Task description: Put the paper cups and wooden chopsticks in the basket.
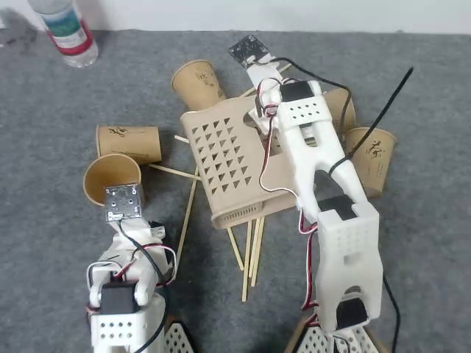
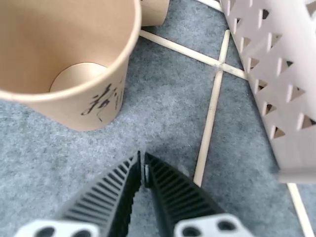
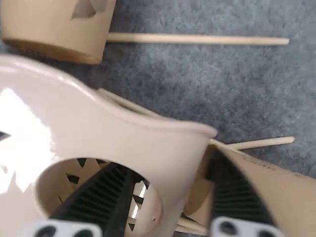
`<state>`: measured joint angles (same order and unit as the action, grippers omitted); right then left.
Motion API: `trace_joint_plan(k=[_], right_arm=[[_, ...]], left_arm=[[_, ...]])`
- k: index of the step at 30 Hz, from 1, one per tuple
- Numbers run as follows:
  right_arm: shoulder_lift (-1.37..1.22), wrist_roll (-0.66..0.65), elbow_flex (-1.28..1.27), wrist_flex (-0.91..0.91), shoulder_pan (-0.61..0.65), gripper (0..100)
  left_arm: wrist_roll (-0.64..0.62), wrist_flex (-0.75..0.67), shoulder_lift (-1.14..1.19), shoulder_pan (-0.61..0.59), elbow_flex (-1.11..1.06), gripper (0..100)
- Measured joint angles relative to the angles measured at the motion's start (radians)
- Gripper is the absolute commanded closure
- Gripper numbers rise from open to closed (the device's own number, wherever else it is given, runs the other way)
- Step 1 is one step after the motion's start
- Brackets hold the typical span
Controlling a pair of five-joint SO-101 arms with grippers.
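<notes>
Left hand (image 2: 143,165) low over grey counter (image 2: 163,98), fingers together, gripping nothing. Near cup (image 2: 64,59) just ahead of tips, mouth toward the wrist camera, not touching. Long chopstick (image 2: 211,113) just beside tips, crossing a second chopstick (image 2: 182,49) close to basket (image 2: 276,74).

Right hand (image 3: 168,168) at basket's far corner, fingers apart, straddling the rim: one finger seen through the handle cut-out, the other outside, just beside a far cup (image 3: 281,192). Cannot tell if touching that cup.

Side cup (image 1: 129,143) lying left of basket, rear cup (image 1: 199,82) behind it, right cup (image 1: 372,158) beside it. Loose chopsticks (image 1: 250,254) at basket's front edge. Bottle (image 1: 68,29) at far-left corner.
</notes>
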<state>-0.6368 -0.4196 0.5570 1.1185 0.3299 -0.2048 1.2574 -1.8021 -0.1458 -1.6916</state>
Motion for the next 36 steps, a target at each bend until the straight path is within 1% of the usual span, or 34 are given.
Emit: trace_joint_plan(k=[3,8,17,21,26,34,36], right_arm=[[0.000,-0.003,0.008,0.006,-0.020,99.5],[0.043,-0.006,0.011,0.072,-0.055,99.1],[0.367,-0.006,0.011,0.249,-0.055,99.1],[0.526,-0.005,0.011,0.350,-0.023,99.1],[0.752,0.100,0.011,0.446,-0.025,99.1],[1.083,0.201,0.012,0.623,-0.021,99.1],[1.154,0.221,0.012,0.638,-0.018,99.1]], left_arm=[[0.000,0.000,0.000,0.002,0.000,99],[0.000,0.000,0.000,0.000,0.000,99],[0.000,0.000,0.000,0.002,0.000,99],[0.000,0.000,0.000,0.000,0.000,99],[0.000,0.000,0.000,0.000,0.000,99],[0.000,0.000,0.000,0.000,0.000,99],[0.000,0.000,0.000,0.000,0.000,99]])
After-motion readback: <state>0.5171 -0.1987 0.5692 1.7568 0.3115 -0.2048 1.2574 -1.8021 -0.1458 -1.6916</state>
